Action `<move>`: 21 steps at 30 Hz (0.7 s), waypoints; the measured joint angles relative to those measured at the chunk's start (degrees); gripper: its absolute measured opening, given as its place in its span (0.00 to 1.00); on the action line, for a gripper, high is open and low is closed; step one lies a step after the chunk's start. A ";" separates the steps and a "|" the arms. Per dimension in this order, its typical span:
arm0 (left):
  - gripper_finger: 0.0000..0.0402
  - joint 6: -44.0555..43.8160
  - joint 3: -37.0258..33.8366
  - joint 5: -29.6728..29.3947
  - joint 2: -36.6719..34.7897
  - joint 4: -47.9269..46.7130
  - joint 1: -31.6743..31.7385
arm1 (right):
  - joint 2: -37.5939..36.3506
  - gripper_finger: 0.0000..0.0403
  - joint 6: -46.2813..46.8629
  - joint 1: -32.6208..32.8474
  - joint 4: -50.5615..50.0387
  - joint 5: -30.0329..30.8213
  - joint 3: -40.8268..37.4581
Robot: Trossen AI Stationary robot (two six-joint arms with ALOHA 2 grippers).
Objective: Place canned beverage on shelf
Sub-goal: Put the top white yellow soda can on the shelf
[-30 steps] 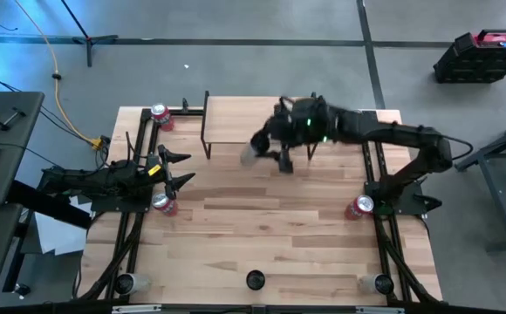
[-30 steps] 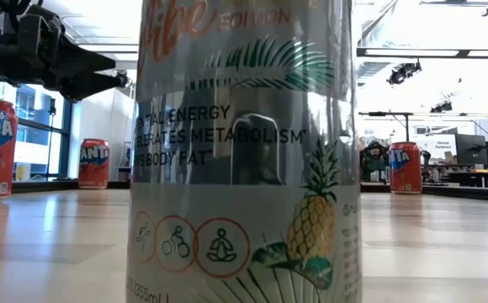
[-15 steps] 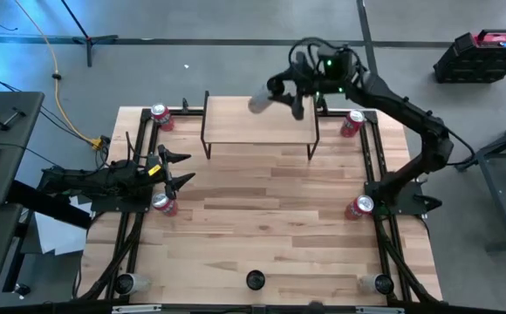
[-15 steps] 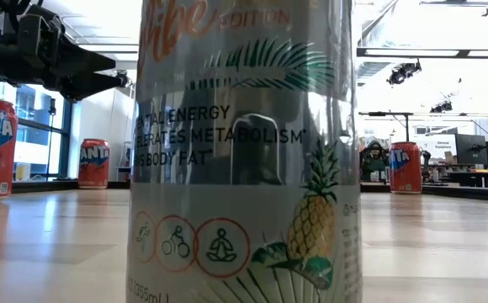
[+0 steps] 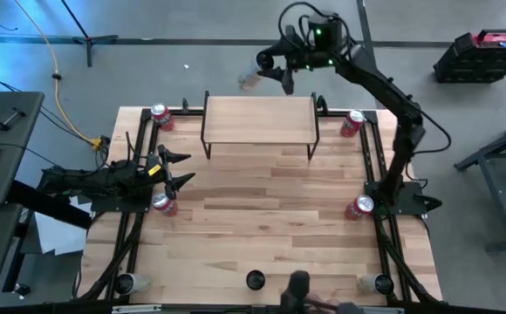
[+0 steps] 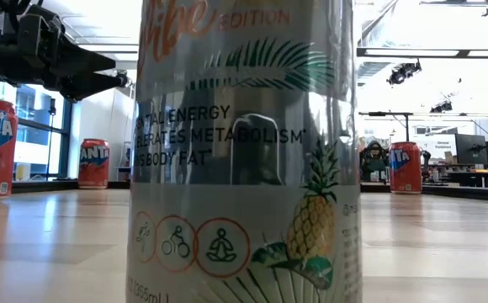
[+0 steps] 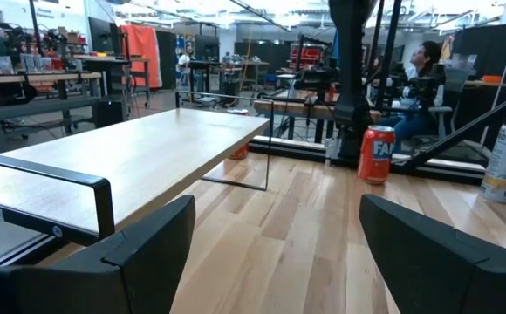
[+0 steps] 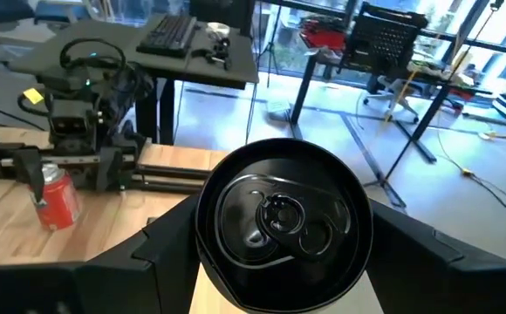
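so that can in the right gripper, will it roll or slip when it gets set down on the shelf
The can is round and smooth, so it probably rolls if laid sideways. The right gripper holds it by the sides, so metal may slip. The shelf top looks flat, so upright it likely stands.

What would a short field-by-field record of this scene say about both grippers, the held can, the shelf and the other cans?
right gripper: raised past the table's far edge, shut on the silver can
left gripper: open, waiting at the table's left side
shelf: top bare, nothing placed yet
red cans: four on the table, one beside the left gripper
tall pineapple-print can: standing right in front of the low camera
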 joint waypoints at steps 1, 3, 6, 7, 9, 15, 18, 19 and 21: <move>0.78 0.00 0.00 0.01 -0.01 -0.01 -0.01 | 1.53 0.62 -0.62 -0.01 -2.63 -0.02 2.92; 0.78 0.00 0.00 0.02 -0.01 0.01 0.01 | 4.59 0.62 -1.46 -0.24 -8.30 -0.08 7.97; 0.78 0.00 0.00 -0.01 0.00 -0.01 -0.01 | 7.57 0.62 -2.49 -0.67 -12.88 0.03 10.44; 0.78 0.00 0.00 0.01 0.01 0.03 0.01 | 7.58 0.62 -2.82 -0.80 -13.06 0.24 9.32; 0.78 0.00 0.00 -0.01 0.01 -0.02 -0.01 | 7.60 0.62 -3.66 -1.45 -14.45 0.52 7.84; 0.78 0.00 0.00 0.02 0.00 -0.02 0.00 | 7.83 0.62 -4.26 -2.21 -15.01 0.36 5.35; 0.78 0.00 0.00 0.02 -0.01 0.01 0.01 | 7.80 0.62 -5.26 -2.16 -15.33 0.32 4.64; 0.78 0.00 -0.02 0.02 0.01 -0.01 -0.01 | 7.81 0.62 -5.30 -2.32 -15.77 0.33 4.56; 0.78 0.00 -0.01 0.01 0.00 0.02 0.01 | 8.18 0.62 -5.45 -2.48 -16.87 0.02 4.53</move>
